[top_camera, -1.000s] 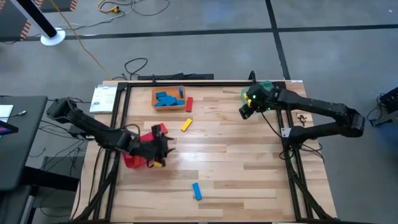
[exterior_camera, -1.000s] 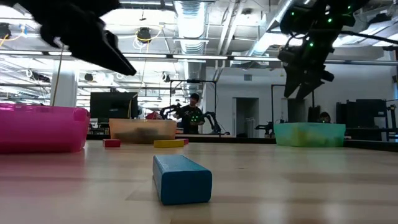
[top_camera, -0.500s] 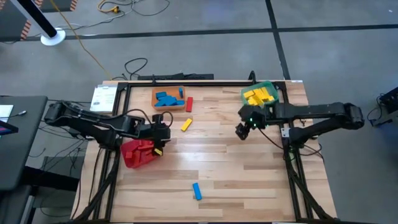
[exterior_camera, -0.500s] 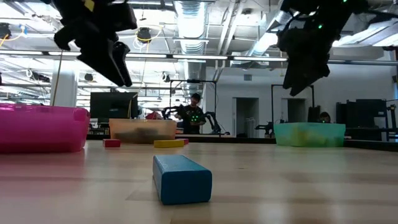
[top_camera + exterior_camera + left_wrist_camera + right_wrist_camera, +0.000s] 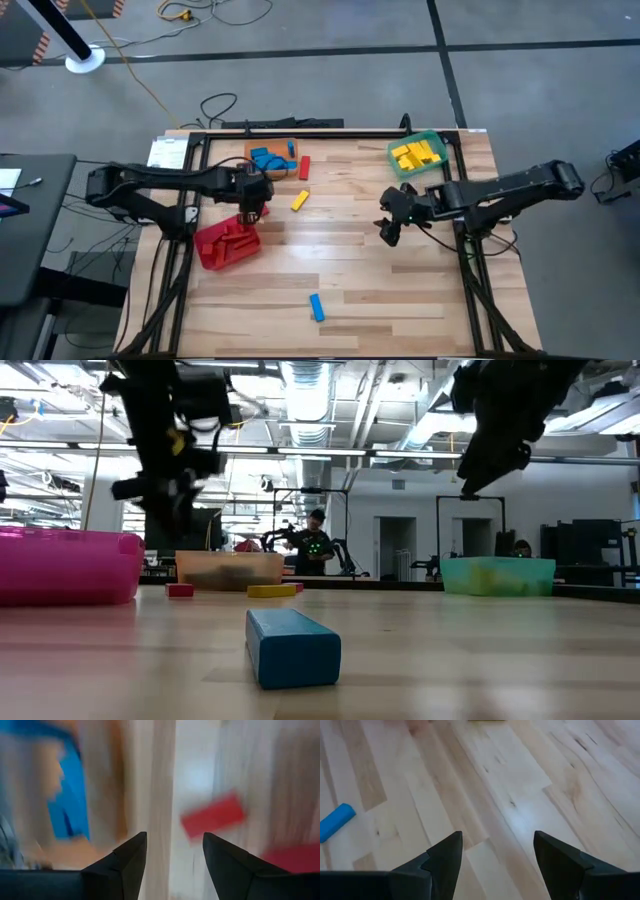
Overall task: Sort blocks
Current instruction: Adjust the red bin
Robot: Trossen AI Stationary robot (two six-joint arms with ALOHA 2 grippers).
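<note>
The left gripper [image 5: 254, 197], fingers apart and empty, hovers near a red block [image 5: 213, 815]. The right gripper [image 5: 389, 229], spread wide, hangs mid-table, well apart from the blue block [image 5: 316, 307].

The table [image 5: 350, 260] at the frame's centre is made of pale, smooth wood planks with a slight sheen. The blue block [image 5: 292, 648] looks matt. The red bin [image 5: 226, 244], centre left, appears glossy, translucent plastic.

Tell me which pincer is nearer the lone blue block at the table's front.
Right. The right pincer hangs open over bare table, up and to the right of the blue block. The left pincer is open, farther back, between the red bin and orange bin.
</note>
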